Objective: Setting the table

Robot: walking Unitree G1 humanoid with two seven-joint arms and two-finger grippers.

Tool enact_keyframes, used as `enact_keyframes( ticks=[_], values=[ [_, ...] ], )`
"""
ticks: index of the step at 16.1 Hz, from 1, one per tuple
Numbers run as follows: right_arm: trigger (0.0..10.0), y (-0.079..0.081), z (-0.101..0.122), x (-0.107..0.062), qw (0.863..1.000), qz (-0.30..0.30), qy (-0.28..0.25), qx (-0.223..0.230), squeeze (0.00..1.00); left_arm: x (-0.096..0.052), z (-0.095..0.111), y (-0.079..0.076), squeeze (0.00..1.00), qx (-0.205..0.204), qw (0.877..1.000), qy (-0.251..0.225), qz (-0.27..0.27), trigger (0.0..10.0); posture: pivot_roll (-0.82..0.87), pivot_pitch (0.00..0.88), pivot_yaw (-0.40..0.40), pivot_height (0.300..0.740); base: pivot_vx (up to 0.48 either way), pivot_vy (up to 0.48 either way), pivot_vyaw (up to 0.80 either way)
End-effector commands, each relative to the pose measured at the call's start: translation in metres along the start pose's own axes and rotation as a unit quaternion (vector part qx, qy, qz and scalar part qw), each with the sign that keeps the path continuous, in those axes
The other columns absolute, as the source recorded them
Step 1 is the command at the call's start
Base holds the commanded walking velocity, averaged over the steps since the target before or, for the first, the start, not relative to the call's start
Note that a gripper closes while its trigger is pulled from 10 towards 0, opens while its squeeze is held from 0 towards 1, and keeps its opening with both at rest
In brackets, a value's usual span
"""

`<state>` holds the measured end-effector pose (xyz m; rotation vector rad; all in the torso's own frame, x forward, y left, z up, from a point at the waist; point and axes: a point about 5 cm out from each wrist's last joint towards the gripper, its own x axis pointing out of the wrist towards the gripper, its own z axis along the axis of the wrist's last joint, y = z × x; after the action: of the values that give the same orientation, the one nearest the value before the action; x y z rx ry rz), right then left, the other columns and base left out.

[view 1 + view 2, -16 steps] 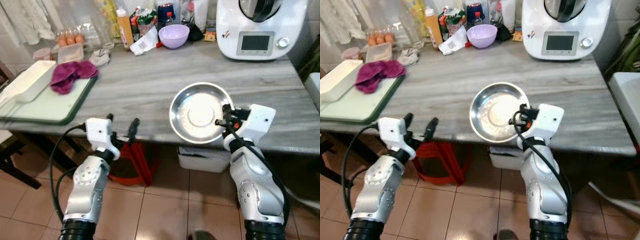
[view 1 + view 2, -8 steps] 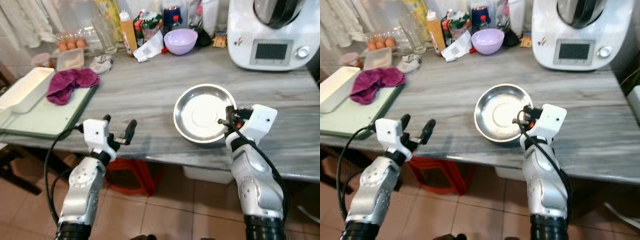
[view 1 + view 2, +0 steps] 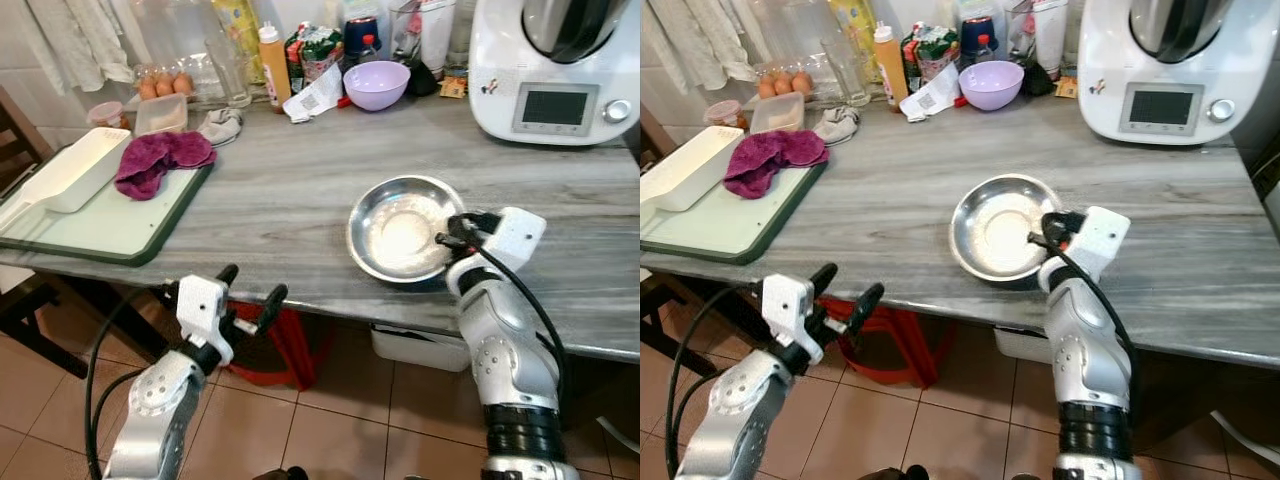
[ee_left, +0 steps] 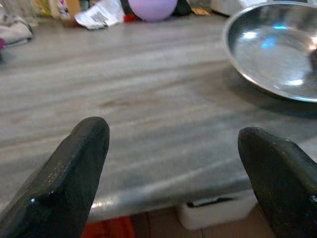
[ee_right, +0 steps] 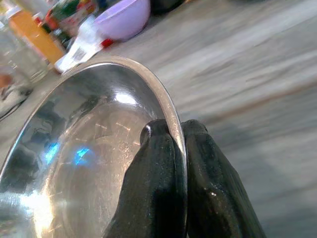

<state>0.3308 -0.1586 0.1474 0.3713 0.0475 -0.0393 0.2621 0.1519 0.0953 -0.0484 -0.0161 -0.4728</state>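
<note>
Left eye view. The right gripper point(image 3: 447, 238) pinches the near-right rim of the steel bowl point(image 3: 400, 228), which sits on the grey table point(image 3: 290, 180) close to its front edge; a rim grip suits a shallow, thin-walled dish that offers no other purchase. The left gripper point(image 3: 250, 287) hangs in front of the table edge, fingers spread, holding nothing. Bare tabletop lies to the left of the bowl and behind it, between the green tray point(image 3: 110, 228) and the white kitchen machine point(image 3: 556, 70).

Right eye view. The same layout; the purple bowl point(image 3: 990, 84) and the bottles stand well apart at the back, leaving the middle open.

Left wrist view. The two spread fingers point(image 4: 74, 163) frame the table's front edge, with the steel bowl beyond and to one side.

Right wrist view. The fingers point(image 5: 156, 183) are pressed together on the thin rim, one inside the bowl and one outside. Judged from this, the hold is secure but narrow, so the bowl could pivot if lifted fast.
</note>
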Motion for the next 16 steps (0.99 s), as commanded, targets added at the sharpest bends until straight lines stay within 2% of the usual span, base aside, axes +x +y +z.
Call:
enact_keyframes(
  ticks=[1,5,6,9,10,11,16],
  values=[
    [10.0,0.015,-0.001,0.006,0.999,0.030,0.008,0.019,0.00,-0.002,0.004,0.000,0.00,0.010,1.000,0.000,-0.009,10.0,-0.13,0.125,0.100,0.740,0.000,0.000,0.00],
    [10.0,0.022,-0.004,0.025,0.999,0.015,0.012,0.041,0.00,-0.003,0.004,-0.005,0.00,0.008,1.000,0.002,-0.029,10.0,-0.13,0.124,0.099,0.740,0.000,0.000,0.00],
    [10.0,0.026,-0.008,0.032,1.000,0.005,0.021,0.016,0.00,-0.004,0.004,-0.008,0.00,0.006,0.999,0.003,-0.041,10.0,-0.12,0.123,0.097,0.740,0.000,0.000,0.00],
    [10.0,0.036,-0.014,0.037,0.999,0.019,0.036,0.009,0.00,-0.006,0.003,-0.009,0.00,0.005,0.999,0.008,-0.050,10.0,-0.12,0.124,0.095,0.740,0.000,0.000,0.00],
    [10.0,0.040,-0.017,0.037,0.998,0.028,0.045,0.015,0.55,-0.007,0.002,-0.009,0.00,0.005,0.999,0.010,-0.052,10.0,-0.11,0.127,0.090,0.740,0.000,0.000,0.00],
    [10.0,0.041,-0.019,0.037,0.998,0.029,0.055,0.024,1.00,-0.007,0.002,-0.009,0.00,0.005,0.999,0.011,-0.052,10.0,-0.11,0.128,0.090,0.740,0.000,0.000,0.00],
    [10.0,0.043,-0.027,0.039,0.996,0.028,0.067,0.046,1.00,-0.005,-0.001,-0.013,0.00,0.000,0.998,0.013,-0.060,10.0,-0.12,0.127,0.095,0.740,0.000,0.000,0.00]
  ],
)
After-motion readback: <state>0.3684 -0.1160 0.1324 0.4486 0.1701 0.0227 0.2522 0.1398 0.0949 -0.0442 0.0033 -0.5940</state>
